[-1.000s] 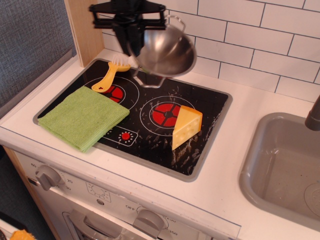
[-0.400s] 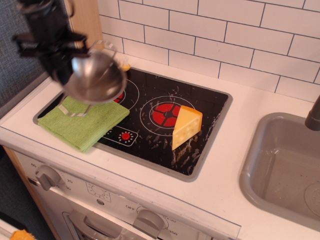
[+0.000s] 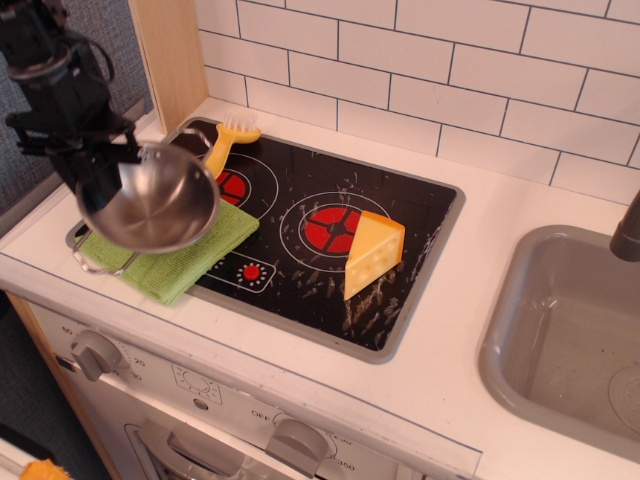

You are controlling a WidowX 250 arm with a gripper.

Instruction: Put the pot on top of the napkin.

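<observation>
The shiny steel pot [image 3: 150,208] hangs tilted in the air over the left part of the green napkin [image 3: 190,255], its opening facing the camera. My black gripper [image 3: 100,170] is shut on the pot's left rim, at the left edge of the stove. One wire handle [image 3: 98,265] shows below the pot. The napkin lies flat on the front left corner of the black cooktop [image 3: 400,215]; its back left part is hidden behind the pot.
A yellow brush [image 3: 222,140] lies on the back left burner. A yellow cheese wedge [image 3: 372,252] stands on the cooktop's right side. A wooden post [image 3: 170,50] rises at the back left. A grey sink [image 3: 570,330] is at the right.
My gripper carried the pot from above the back of the stove leftward and forward, then lower, so it now hangs over the napkin's left part. The brush shows again.
</observation>
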